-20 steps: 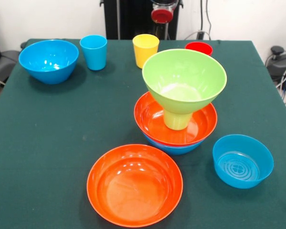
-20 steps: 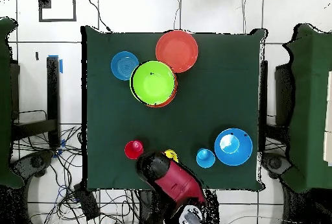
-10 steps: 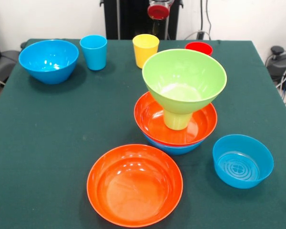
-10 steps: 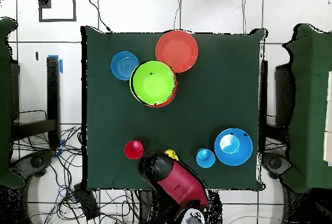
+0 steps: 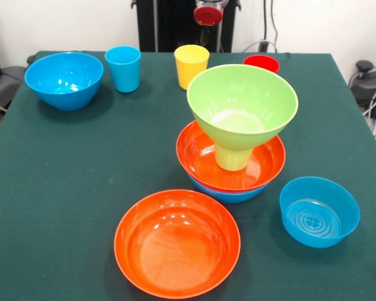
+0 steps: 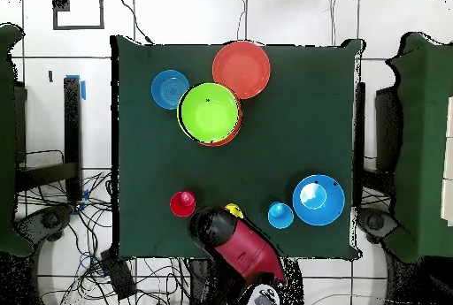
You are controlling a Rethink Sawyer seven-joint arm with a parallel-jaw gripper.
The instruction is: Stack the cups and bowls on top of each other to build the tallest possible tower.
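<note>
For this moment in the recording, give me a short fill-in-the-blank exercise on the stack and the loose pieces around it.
1. The green bowl rests on a green ____ standing in an orange bowl.
2. The bowl at the tower's very bottom is ____.
3. In the front view, the loose orange bowl lies nearest the camera and holds ____.
4. The cup between the blue cup and the red cup is ____.

Missing words: cup; blue; nothing; yellow

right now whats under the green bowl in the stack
The green bowl sits on an upright green cup, inside an orange bowl nested in a blue bowl. Only the blue bowl's lower edge shows; its inside is covered.
</note>
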